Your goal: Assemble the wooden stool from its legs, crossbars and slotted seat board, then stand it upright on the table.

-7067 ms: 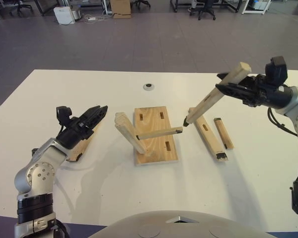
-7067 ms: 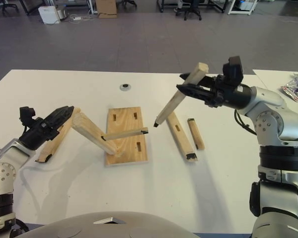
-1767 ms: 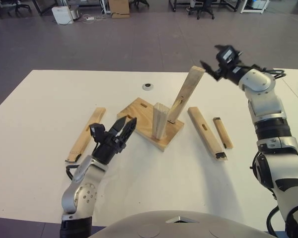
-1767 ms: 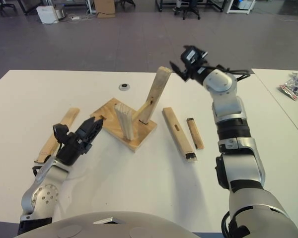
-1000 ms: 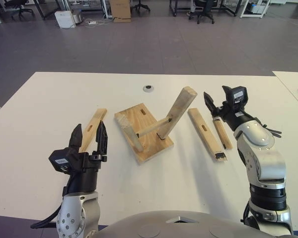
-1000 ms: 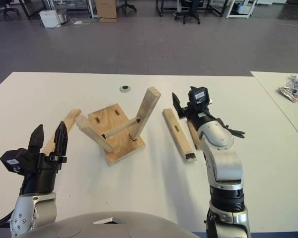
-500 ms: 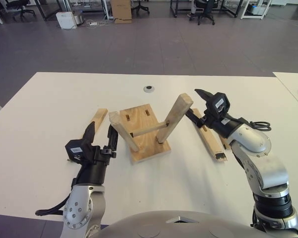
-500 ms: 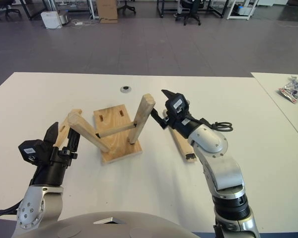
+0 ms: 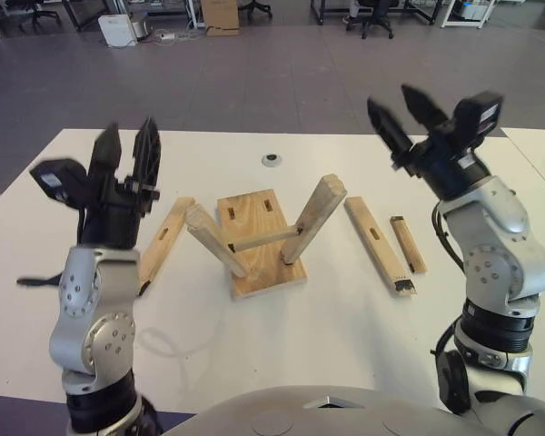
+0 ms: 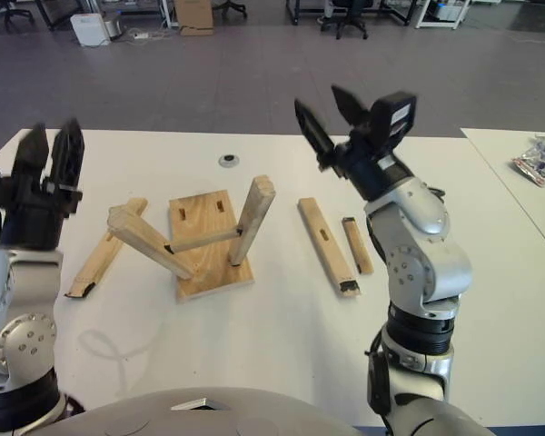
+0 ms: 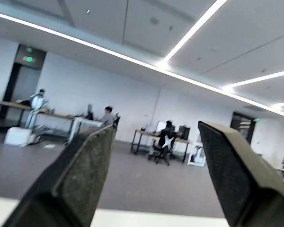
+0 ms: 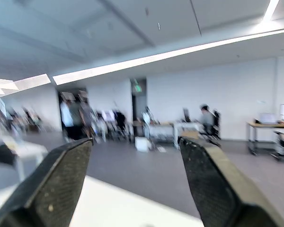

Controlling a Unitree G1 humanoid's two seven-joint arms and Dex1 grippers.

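Note:
The slotted seat board (image 9: 264, 216) lies flat on the white table (image 9: 282, 345). Two legs (image 9: 213, 240) (image 9: 313, 218) stand tilted in it, leaning apart and joined by a crossbar (image 9: 265, 242). One loose leg (image 9: 163, 240) lies left of the board and another (image 9: 374, 240) right of it, beside a short crossbar (image 9: 407, 243). My left gripper (image 9: 127, 136) is raised above the table's left side, open and holding nothing. My right gripper (image 9: 389, 96) is raised over the right side, also open. In the wrist views both grippers (image 11: 157, 126) (image 12: 135, 141) point up into the room.
A round grommet (image 9: 272, 160) is set in the table behind the board. A small packet (image 10: 536, 159) lies on a neighbouring table at the far right. Grey floor, desks and chairs lie beyond the far edge.
Both arms have risen further above the table, grippers still open. The right gripper has left the tilted leg. The board assembly has shifted slightly.

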